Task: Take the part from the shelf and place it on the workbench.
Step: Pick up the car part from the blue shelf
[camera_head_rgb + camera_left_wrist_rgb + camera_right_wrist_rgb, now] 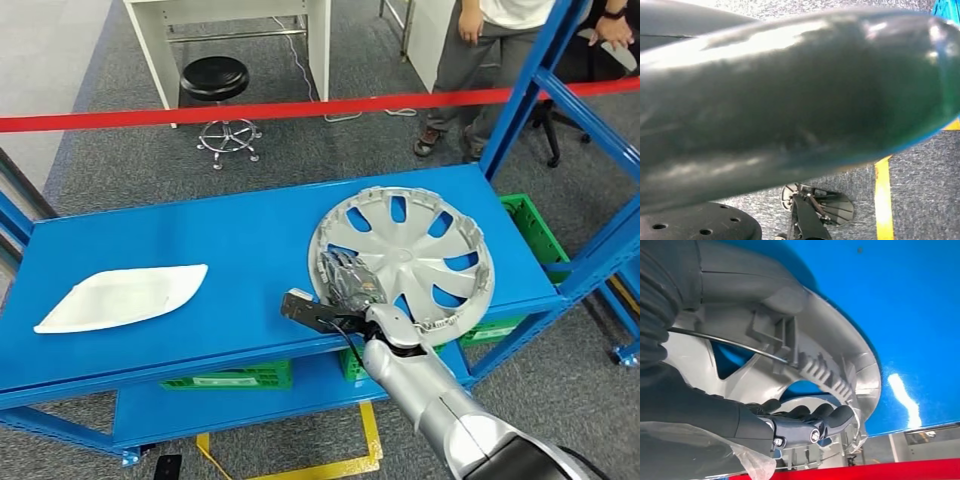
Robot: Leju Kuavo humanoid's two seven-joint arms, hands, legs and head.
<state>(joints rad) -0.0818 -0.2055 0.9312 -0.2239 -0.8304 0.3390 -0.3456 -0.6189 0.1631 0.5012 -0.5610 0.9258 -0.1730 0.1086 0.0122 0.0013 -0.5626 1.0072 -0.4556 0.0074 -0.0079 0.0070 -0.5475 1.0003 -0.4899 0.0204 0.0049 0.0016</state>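
Right hand [349, 283] fingers curled round hubcap [411, 255] rim, on blue shelf [226, 250]

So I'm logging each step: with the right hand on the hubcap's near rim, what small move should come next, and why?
Probably lift the near rim slightly. The right hand seems to grip the silver hubcap: its fingers are at the rim, and the cap rests on the blue shelf.
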